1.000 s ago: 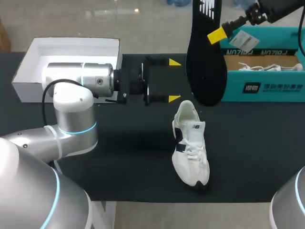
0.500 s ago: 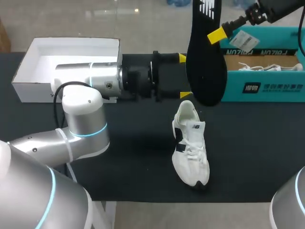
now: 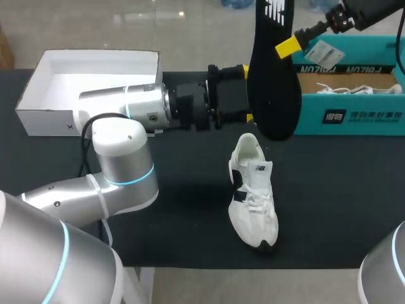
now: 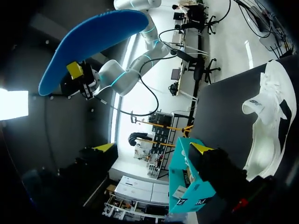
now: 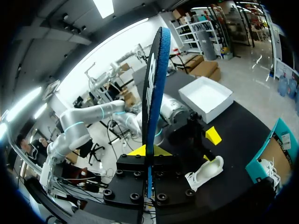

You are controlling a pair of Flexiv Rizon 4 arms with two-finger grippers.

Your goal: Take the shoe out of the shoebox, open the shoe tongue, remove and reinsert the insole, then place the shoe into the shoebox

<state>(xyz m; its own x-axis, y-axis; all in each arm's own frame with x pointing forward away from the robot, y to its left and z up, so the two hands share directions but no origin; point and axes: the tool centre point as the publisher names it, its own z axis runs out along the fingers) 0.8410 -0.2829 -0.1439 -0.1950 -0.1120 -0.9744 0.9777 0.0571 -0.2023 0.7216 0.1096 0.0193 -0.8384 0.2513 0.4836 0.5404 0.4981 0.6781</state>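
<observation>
Black insole [image 3: 273,82] screening teal shoebox [image 3: 364,117], white box [image 3: 41,121] behind left arm [image 3: 126,107]

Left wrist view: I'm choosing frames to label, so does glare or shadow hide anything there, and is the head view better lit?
Left wrist view: the room behind glares, leaving the left end effector dark, only its yellow tips clear; insole and shoe are readable. Head view: even light, a soft shadow on the table beside the shoe, no glare.

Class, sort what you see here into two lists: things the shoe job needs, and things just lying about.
Job: insole in the right gripper; white shoe on the table; teal shoebox.
Lying about: open white box; second shoe inside the shoebox.
</observation>
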